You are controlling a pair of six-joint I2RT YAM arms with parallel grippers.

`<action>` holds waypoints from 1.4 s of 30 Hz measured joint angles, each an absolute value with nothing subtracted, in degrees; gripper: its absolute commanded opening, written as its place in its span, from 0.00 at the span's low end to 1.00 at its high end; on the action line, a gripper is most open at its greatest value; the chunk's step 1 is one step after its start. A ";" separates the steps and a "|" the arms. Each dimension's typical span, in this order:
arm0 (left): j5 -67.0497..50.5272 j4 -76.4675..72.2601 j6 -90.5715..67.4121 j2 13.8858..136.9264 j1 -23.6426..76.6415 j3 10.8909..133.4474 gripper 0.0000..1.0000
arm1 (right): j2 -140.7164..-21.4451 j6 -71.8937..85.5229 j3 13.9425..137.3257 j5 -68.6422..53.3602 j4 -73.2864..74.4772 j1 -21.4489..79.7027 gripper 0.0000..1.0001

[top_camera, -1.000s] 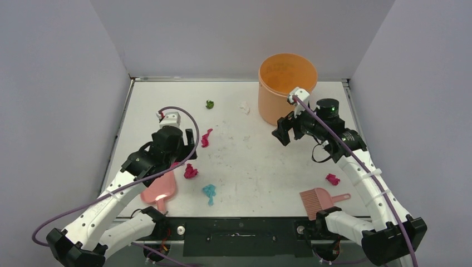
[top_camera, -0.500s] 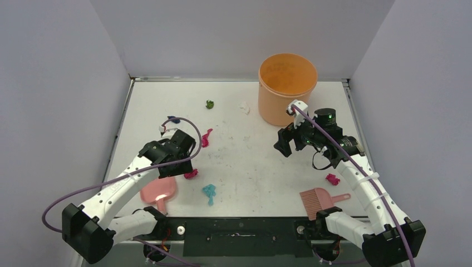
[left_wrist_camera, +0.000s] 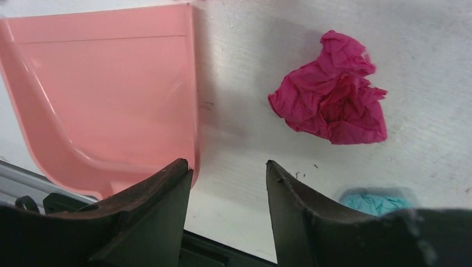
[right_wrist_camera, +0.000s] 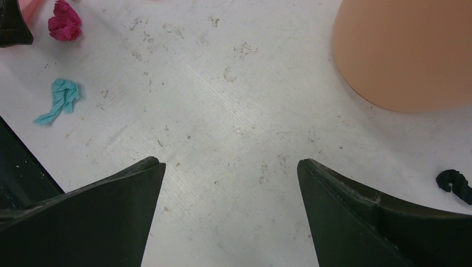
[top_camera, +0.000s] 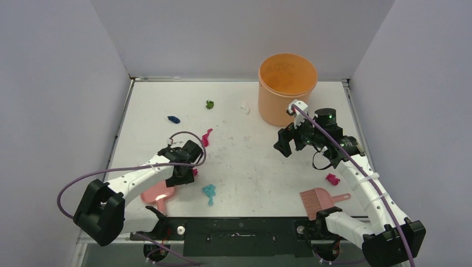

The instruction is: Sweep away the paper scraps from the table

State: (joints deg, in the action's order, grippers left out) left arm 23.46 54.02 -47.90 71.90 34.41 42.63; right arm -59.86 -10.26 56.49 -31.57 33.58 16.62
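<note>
Paper scraps lie scattered on the white table [top_camera: 250, 161]: a dark blue one [top_camera: 173, 119], a green one [top_camera: 210, 104], a white one [top_camera: 244, 106], a magenta strip [top_camera: 206, 137], a cyan wad [top_camera: 209, 192] and a magenta wad [top_camera: 332, 179] at the right. My left gripper [top_camera: 181, 173] hangs low with its jaws apart and nothing between them. In the left wrist view, the left gripper [left_wrist_camera: 227, 165] sits at the right edge of the pink dustpan [left_wrist_camera: 100, 105], with another magenta wad [left_wrist_camera: 332, 97] just ahead. My right gripper [top_camera: 281, 142] is open wide over bare table, the right gripper [right_wrist_camera: 229, 162] empty.
An orange bucket [top_camera: 286, 86] stands at the back right, close behind the right gripper. A pink brush [top_camera: 320, 201] lies near the front edge at the right. The dustpan [top_camera: 158, 194] lies at the front left. Grey walls close in three sides.
My left arm has drawn back toward the near edge and dropped beside the dustpan, its jaws narrowing; the dark blue scrap is now uncovered. The right gripper sank slightly, then held still.
</note>
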 measured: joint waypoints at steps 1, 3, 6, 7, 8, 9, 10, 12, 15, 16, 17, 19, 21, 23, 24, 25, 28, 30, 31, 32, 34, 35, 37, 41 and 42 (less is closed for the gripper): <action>23.62 52.69 -48.05 72.60 34.41 41.69 0.47 | -59.79 -10.28 56.49 -31.57 33.63 16.56 0.94; 24.03 51.44 -48.58 73.47 34.41 40.66 0.44 | -59.59 -10.33 56.49 -31.57 33.78 16.53 0.94; 25.43 50.15 -49.34 74.78 34.44 40.07 0.42 | -59.24 -10.48 56.49 -31.57 34.09 16.53 0.94; 25.71 49.82 -49.45 75.05 34.41 40.05 0.38 | -59.18 -10.50 56.49 -31.57 34.09 16.53 0.94; 26.11 49.23 -49.63 75.37 34.41 39.99 0.33 | -59.13 -10.52 56.49 -31.57 34.11 16.53 0.94; 26.39 48.82 -49.93 75.61 34.44 39.90 0.29 | -59.13 -10.52 56.49 -31.57 34.09 16.53 0.94; 26.61 48.27 -50.28 75.85 34.41 39.75 0.25 | -59.13 -10.52 56.49 -31.57 34.09 16.53 0.94; 26.83 47.29 -50.65 76.36 34.41 39.35 0.17 | -59.13 -10.52 56.49 -31.57 34.09 16.53 0.94; 27.05 47.27 -52.07 77.54 34.41 39.13 0.06 | -59.13 -10.52 56.49 -31.57 34.09 16.53 0.94; 27.05 47.77 -52.90 77.80 34.44 39.13 0.00 | -59.13 -10.52 56.49 -31.57 34.09 16.53 0.94; 26.98 48.40 -53.80 77.82 34.46 39.13 0.00 | -59.13 -10.52 56.49 -31.57 34.06 16.53 0.94; 26.30 49.93 -55.40 76.99 34.68 39.13 0.00 | -59.13 -10.52 56.49 -31.57 34.09 16.53 0.94; 25.50 51.33 -56.95 74.30 35.66 39.13 0.00 | -59.13 -10.52 56.49 -31.57 34.13 16.53 0.94; 25.32 53.25 -58.22 71.24 37.08 39.68 0.00 | -59.13 -10.50 56.49 -31.57 34.15 16.53 0.94; 25.43 54.83 -58.74 70.15 37.89 40.51 0.00 | -59.13 -10.52 56.49 -31.59 34.20 16.53 0.94; 25.74 56.60 -59.27 69.36 38.79 41.82 0.00 | -59.13 -10.52 56.51 -31.59 34.24 16.53 0.94; 27.42 61.10 -59.81 68.25 41.82 47.66 0.00 | -59.16 -10.52 56.53 -31.59 34.41 16.53 0.94; 28.62 63.13 -59.51 68.07 43.62 52.05 0.00 | -59.16 -10.52 56.55 -31.57 34.41 16.53 0.95; 29.12 64.10 -59.27 68.07 44.38 54.28 0.00 | -59.16 -10.52 56.55 -31.57 34.41 16.53 0.95; 29.58 64.88 -59.02 68.12 45.08 56.38 0.00 | -59.16 -10.52 56.55 -31.55 34.46 16.53 0.95; 30.33 65.76 -58.22 68.34 46.50 60.16 0.00 | -59.16 -10.76 56.73 -31.51 34.83 16.53 0.95; 30.59 65.63 -57.74 68.62 47.46 61.95 0.00 | -59.16 -10.98 56.88 -31.40 35.05 16.53 0.95; 30.20 64.34 -56.90 69.23 48.82 63.64 0.00 | -59.16 -11.44 57.32 -30.89 35.48 16.53 0.95; 26.55 59.18 -55.70 72.64 50.02 64.66 0.00 | -59.13 -12.53 58.08 -29.23 36.62 16.53 0.95; 25.23 57.80 -55.27 74.43 50.24 65.47 0.00 | -59.13 -12.86 58.11 -28.67 36.91 16.51 0.95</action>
